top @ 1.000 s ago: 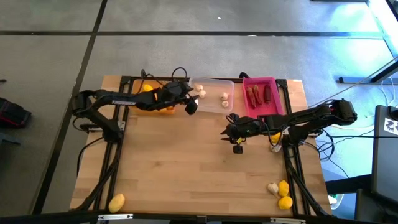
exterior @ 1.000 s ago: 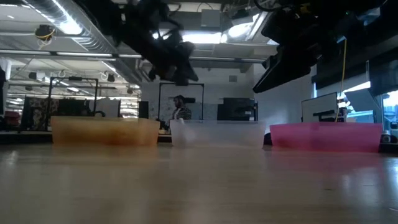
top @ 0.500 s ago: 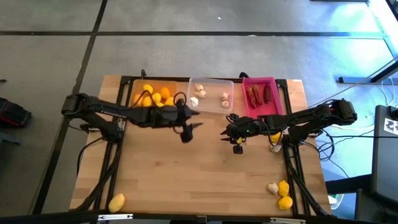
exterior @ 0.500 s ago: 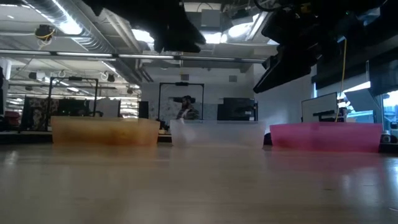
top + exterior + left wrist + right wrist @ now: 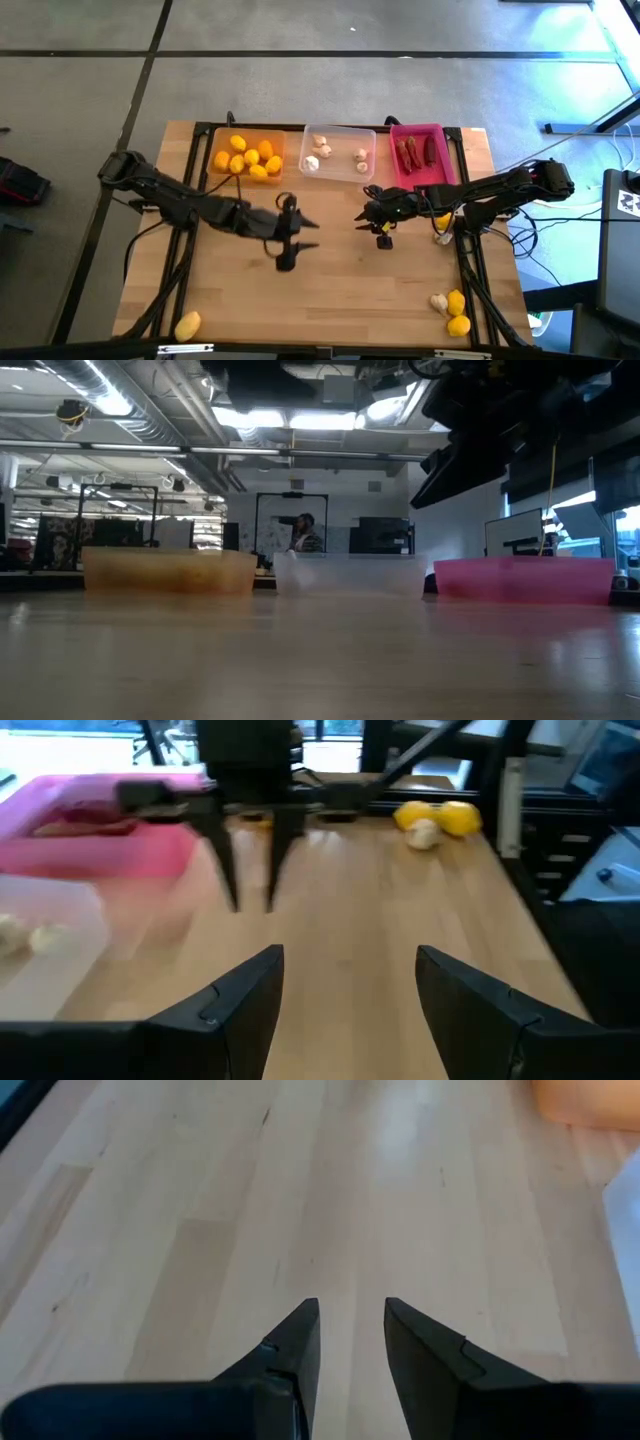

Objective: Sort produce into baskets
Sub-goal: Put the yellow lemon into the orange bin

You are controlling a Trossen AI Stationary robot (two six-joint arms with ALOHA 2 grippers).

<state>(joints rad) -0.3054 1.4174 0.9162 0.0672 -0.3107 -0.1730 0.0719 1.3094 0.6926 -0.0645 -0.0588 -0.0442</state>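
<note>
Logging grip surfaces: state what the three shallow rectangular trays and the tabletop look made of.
The orange tray, clear whitish tray and pink tray look like thin translucent plastic; contents show through. The tabletop looks like pale jointed wood planks, lightly glossy.

Three baskets [image 5: 339, 152] line the table's [image 5: 330, 290] far edge.

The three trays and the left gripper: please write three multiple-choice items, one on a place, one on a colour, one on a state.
1. Where does the clear tray stand?
A. between the orange and pink trays
B. at the table's near edge
C. beside the lone lemon

2. What colour is the tray holding the dark red chili pieces?
A. orange
B. clear
C. pink

3. How is the left gripper?
A. shut on a lemon
B. open and empty
C. shut on a garlic bulb

Answers: 1 A, the orange tray and pink tray flank it; 2 C, they lie in the pink tray; 3 B, its fingers are spread over bare wood.
</note>
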